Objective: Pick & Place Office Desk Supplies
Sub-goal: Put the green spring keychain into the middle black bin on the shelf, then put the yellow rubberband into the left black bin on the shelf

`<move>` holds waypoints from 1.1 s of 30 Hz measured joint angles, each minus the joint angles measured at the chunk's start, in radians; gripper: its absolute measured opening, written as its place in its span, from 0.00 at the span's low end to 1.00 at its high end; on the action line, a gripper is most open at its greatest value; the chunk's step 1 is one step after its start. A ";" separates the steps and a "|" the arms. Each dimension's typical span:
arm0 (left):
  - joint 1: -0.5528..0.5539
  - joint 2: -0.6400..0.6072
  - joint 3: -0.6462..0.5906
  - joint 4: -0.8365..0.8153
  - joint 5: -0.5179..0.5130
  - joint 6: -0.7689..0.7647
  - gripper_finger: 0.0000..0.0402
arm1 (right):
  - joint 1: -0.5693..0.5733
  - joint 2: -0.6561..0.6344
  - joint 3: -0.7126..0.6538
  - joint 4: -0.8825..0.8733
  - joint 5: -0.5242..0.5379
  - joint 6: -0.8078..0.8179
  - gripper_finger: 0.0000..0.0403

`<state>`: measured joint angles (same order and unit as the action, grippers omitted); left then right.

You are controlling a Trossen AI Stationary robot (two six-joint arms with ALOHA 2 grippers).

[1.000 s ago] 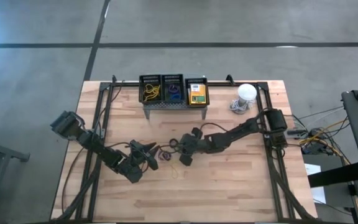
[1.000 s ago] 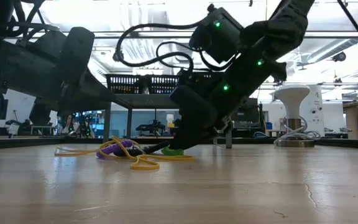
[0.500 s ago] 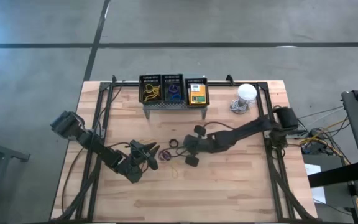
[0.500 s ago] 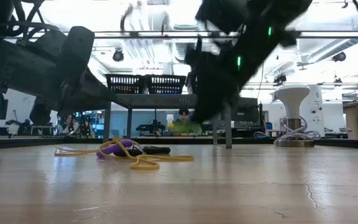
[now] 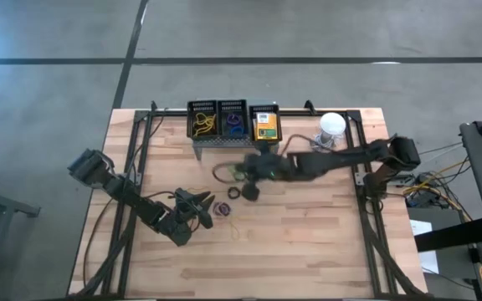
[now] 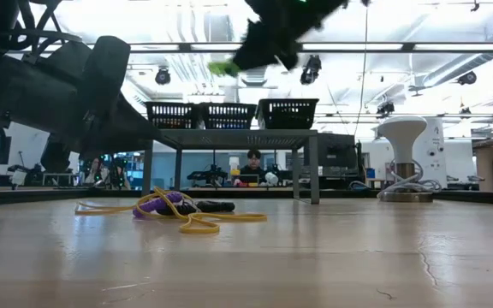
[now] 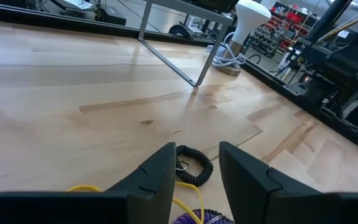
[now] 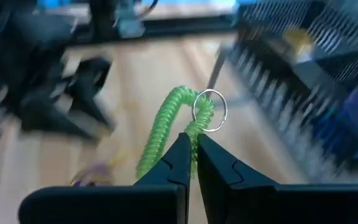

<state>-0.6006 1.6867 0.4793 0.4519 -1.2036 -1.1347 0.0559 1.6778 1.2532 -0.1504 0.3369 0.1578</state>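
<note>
My right gripper (image 8: 192, 142) is shut on a green spiral coil (image 8: 164, 127) that bears a metal ring (image 8: 210, 112). It hangs high over the table's middle (image 5: 243, 172), near the grey stand (image 5: 224, 142); the low view shows the coil (image 6: 223, 67) well above the board. My left gripper (image 7: 195, 152) stands open and low at the table's left (image 5: 202, 206). Just ahead of it a black coil (image 7: 194, 165), a purple coil (image 5: 222, 209) and yellow rubber bands (image 6: 197, 224) lie flat on the wood. My right gripper pinches the green coil between its two fingertips, close to the end with the ring (image 8: 193, 127). The fingers slant downward. The coil bends up and out ahead of them, lifted clear of the table.
Three black baskets sit atop the grey stand at the far edge: one with yellow bands (image 5: 202, 124), one with blue and purple ones (image 5: 233, 124), one with a yellow box (image 5: 265, 125). A white dome with a cable (image 5: 331, 125) stands at the far right.
My right gripper has risen from the pile at the table's middle and gone toward the far edge and the stand, rolling a little. The green coil has come up with it, lifted clear of the wood. The other coils and bands stay put.
</note>
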 joint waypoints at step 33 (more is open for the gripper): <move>-0.001 0.000 -0.001 -0.007 0.019 0.003 0.32 | -0.342 0.395 0.753 -0.529 -0.010 -0.193 0.36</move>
<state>-0.6012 1.6867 0.4788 0.4446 -1.1850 -1.1313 -0.2864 2.0731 2.0058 -0.6797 0.3270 -0.0349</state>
